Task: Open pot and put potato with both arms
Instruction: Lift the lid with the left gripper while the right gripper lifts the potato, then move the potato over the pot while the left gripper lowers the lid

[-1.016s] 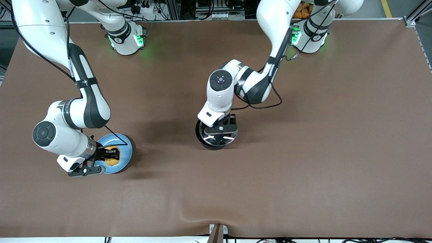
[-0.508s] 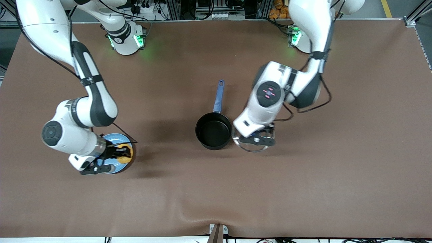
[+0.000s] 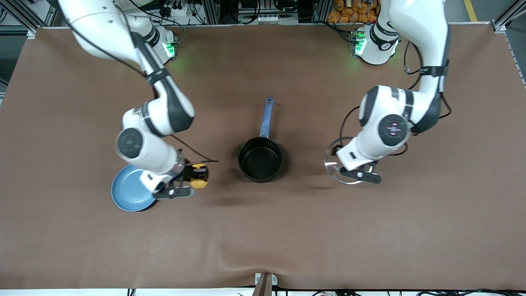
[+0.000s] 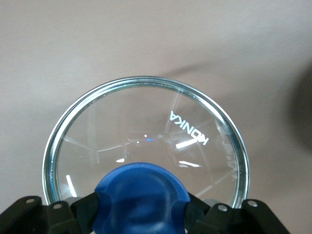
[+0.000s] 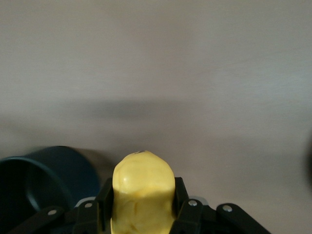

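Note:
The black pot [image 3: 260,161] stands open at mid-table, its blue handle [image 3: 267,117] pointing toward the robots' bases. My left gripper [image 3: 350,165] is shut on the blue knob [image 4: 140,197] of the glass lid [image 3: 333,163] and holds it over the bare table, toward the left arm's end from the pot. The lid's glass [image 4: 146,131] fills the left wrist view. My right gripper [image 3: 196,176] is shut on the yellow potato [image 3: 199,176] and holds it between the plate and the pot. The potato [image 5: 144,195] shows between the right gripper's fingers [image 5: 105,202].
A light-blue plate [image 3: 130,193] lies toward the right arm's end, nearer to the front camera than the pot, partly under the right hand. The pot's rim [image 5: 44,161] shows in the right wrist view. A brown mat [image 3: 263,230] covers the table.
The left gripper lifted the lid off the pot and carried it toward the left arm's end. The right gripper lifted the potato off the plate and moved it toward the pot.

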`<state>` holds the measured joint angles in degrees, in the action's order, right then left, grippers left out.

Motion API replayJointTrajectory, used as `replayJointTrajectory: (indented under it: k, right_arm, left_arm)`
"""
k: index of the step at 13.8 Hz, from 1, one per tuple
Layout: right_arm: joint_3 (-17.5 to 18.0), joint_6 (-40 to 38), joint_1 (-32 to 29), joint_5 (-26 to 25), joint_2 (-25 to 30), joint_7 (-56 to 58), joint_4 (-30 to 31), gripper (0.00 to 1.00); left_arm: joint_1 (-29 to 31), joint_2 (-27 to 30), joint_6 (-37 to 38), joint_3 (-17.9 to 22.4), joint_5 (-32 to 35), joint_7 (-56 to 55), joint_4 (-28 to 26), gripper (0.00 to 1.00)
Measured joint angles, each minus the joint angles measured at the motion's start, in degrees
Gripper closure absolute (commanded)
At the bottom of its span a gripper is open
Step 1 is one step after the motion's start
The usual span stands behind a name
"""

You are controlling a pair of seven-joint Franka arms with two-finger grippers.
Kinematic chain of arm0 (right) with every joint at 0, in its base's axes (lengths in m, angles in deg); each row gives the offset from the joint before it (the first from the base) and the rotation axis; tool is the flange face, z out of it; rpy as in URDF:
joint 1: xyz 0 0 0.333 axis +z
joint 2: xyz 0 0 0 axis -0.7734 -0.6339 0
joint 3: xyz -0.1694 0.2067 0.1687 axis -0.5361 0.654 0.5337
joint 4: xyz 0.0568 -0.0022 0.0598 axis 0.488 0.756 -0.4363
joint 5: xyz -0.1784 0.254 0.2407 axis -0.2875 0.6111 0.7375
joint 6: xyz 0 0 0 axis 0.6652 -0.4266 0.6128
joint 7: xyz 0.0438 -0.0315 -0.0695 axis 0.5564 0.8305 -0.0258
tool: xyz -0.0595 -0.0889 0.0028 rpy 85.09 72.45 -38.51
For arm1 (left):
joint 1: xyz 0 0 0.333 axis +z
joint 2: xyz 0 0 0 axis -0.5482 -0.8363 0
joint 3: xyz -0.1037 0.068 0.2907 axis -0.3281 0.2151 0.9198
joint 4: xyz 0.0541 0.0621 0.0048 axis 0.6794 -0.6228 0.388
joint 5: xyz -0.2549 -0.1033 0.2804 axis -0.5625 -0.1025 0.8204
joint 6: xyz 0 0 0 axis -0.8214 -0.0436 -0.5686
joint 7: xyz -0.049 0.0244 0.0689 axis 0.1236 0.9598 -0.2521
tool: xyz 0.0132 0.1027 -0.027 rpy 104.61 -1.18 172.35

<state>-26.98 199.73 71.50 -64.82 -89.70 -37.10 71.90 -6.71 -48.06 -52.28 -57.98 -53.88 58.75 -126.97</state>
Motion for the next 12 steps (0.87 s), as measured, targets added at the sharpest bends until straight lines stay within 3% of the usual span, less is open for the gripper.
replayJointTrajectory:
  k: [5, 10, 11, 12]
  right_arm:
    - [-0.16, 3.11, 9.95, -3.48, -0.19, -10.25, -0.15, 1.00]
    - [-0.33, 6.68, 15.36, -5.38, -3.76, -15.78, -0.20, 1.00]
    - [-0.34, 8.02, 16.26, -6.77, -5.27, -17.47, -0.61, 1.00]
    - [-0.35, 8.68, 16.98, -8.06, -6.84, -19.04, -1.51, 1.00]
  left_arm:
    - [4.22, 0.28, -14.64, 1.52, 0.00, 9.91, -13.35, 1.00]
    - [3.67, 0.10, -22.41, 1.43, 0.00, 9.93, -20.18, 1.00]
    - [3.69, -0.09, -23.63, 1.43, 0.00, 9.93, -20.86, 0.93]
    - [3.69, -0.34, -24.41, 1.43, 0.00, 9.93, -21.25, 0.33]
